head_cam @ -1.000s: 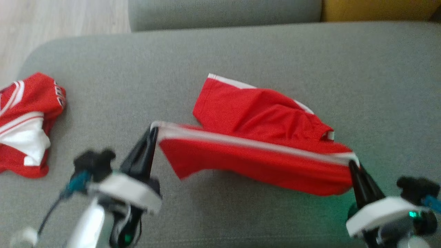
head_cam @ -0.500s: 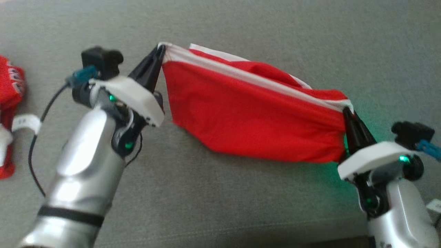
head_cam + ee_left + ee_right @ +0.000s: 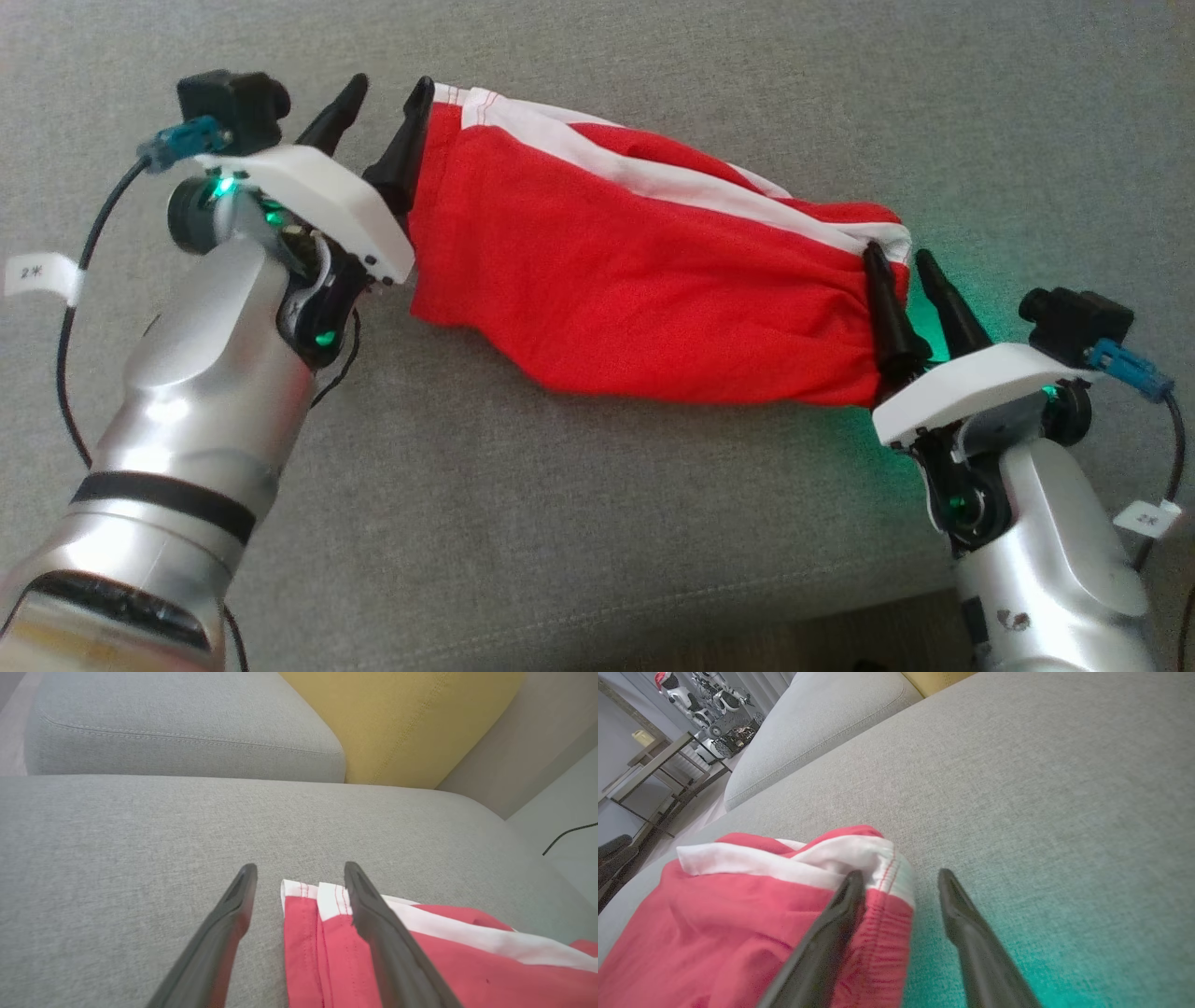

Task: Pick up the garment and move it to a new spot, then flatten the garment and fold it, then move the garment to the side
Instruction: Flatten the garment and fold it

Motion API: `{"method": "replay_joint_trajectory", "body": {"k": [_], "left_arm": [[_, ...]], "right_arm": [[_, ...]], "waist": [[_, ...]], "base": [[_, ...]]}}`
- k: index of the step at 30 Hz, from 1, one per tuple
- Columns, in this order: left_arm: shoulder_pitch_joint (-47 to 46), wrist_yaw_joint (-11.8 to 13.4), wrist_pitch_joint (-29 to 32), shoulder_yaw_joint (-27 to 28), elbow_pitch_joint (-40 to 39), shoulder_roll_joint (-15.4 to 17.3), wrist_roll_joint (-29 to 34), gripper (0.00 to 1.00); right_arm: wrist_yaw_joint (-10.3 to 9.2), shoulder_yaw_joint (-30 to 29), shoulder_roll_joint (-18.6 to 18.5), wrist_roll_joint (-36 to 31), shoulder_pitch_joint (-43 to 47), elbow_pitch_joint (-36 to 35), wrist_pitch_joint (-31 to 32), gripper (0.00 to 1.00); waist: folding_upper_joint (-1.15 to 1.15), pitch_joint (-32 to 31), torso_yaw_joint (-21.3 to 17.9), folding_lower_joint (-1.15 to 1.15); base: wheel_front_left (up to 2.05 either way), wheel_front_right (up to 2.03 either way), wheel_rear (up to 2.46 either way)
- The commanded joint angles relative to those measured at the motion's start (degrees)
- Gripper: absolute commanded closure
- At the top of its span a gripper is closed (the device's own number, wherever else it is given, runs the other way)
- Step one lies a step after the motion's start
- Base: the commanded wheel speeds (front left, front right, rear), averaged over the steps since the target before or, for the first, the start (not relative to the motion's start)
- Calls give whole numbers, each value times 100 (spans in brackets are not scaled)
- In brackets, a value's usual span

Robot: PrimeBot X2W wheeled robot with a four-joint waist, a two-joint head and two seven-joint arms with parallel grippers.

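Observation:
The garment (image 3: 644,280) is red with white bands and lies folded over on itself on the grey cushion (image 3: 579,523), stretched between my two arms. Its left end (image 3: 322,933) rests under and between the spread fingers of my left gripper (image 3: 390,91), which stands open. At the right end (image 3: 859,868), my right gripper (image 3: 901,259) is open too, one finger (image 3: 831,938) lying over the bunched hem and the other on bare cushion. In the wrist views, my left gripper (image 3: 299,870) and right gripper (image 3: 899,875) both show a clear gap between the fingers.
A grey back cushion (image 3: 177,723) and a yellow cushion (image 3: 402,723) stand beyond the seat. Past the sofa's end, a table frame (image 3: 658,770) and other robots (image 3: 705,700) are on the floor. The seat's front edge (image 3: 840,616) runs near my right arm.
Both grippers have opened and let go of the garment's ends, which now lie on the cushion. Over the second the hem was carried forward over the rest of the garment; the camera also tilted down.

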Motion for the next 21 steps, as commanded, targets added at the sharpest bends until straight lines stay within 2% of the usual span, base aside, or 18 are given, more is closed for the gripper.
{"method": "replay_joint_trajectory", "body": {"k": [1, 6, 9, 15, 21], "left_arm": [[-298, 6, -168, 91, -25, 259, -59, 0], [-260, 6, -462, 152, 122, 310, -108, 0], [-119, 186, -536, 412, -46, 374, 42, 0], [913, 890, -542, 1385, -1692, 473, 885, 0], [2147, 1321, -543, 1913, -3044, 408, 1644, 0]], "right_arm": [[-5, 161, -29, 56, -88, -162, -130, 0], [-5, 183, -29, -30, 27, -305, -356, 0], [-5, 92, -29, -331, 161, -549, -520, 0], [-5, -185, -29, -963, 504, -1236, -738, 0], [-5, -435, -29, -1587, 713, -1753, -903, 0]], "waist": [[0, -26, 25, -1], [0, -116, 122, -1], [0, -203, 224, -1], [0, -401, 434, -1], [0, -677, 605, -1]], "base": [[0, 0, 0], [0, 0, 0], [0, 0, 0], [0, 0, 0], [0, 0, 0]]}}
